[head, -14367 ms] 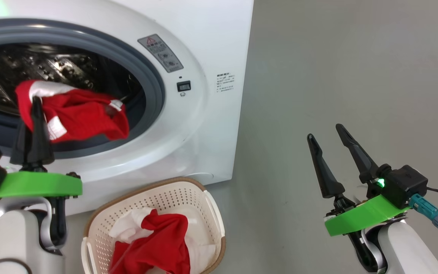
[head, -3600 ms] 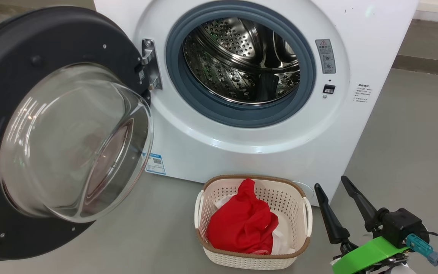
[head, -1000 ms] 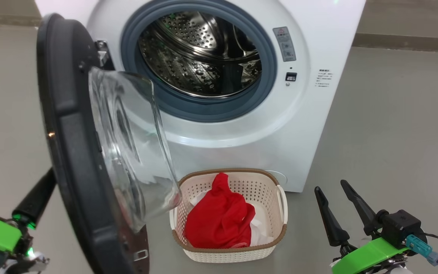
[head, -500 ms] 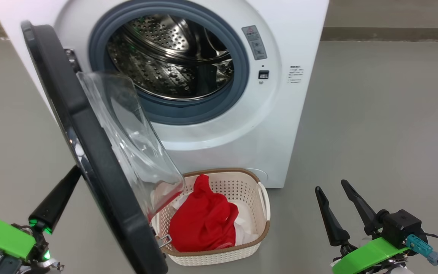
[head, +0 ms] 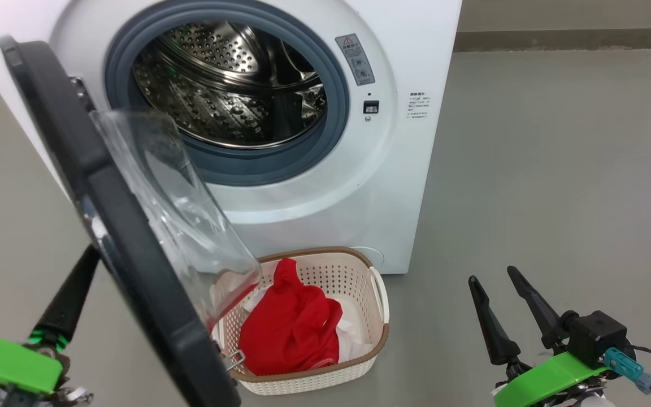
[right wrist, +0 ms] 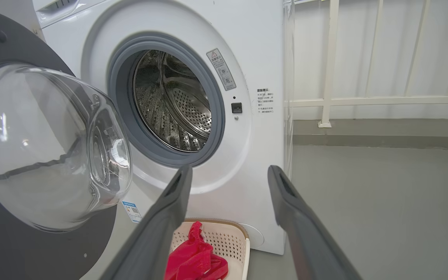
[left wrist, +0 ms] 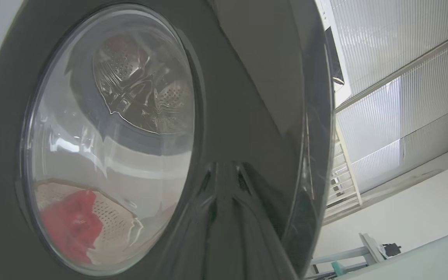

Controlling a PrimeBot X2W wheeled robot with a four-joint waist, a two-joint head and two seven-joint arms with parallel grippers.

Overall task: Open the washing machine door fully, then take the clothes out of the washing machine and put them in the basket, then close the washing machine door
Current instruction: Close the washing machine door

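2 dark fingers of the left gripper [head: 83, 270] sit on the outer side of the washing machine door [head: 127, 254], drawn nearly together and gripping nothing. In the left wrist view their tips lie against or just beside the glossy black rim, and I cannot tell whether they touch. The door stands about half swung, edge-on to the head camera. Its rim runs from the hinge down toward the robot, and the glass bowl bulges away from the left gripper. Beyond the door's inner side, the washing machine [head: 399, 186] shows a bare steel drum [head: 218, 96]. Just beside the door's lower edge, on that same inner side, the basket [head: 383, 334] holds the clothes [head: 286, 333], red over white. The bowl overlaps the basket's near corner in the head view. Well apart from the door, the right gripper [head: 492, 277] hovers with jaws wide and empty. Closing looks like the left arm's job: a push on the outer face toward the drum, with the basket's corner the 1 thing that might foul the swing
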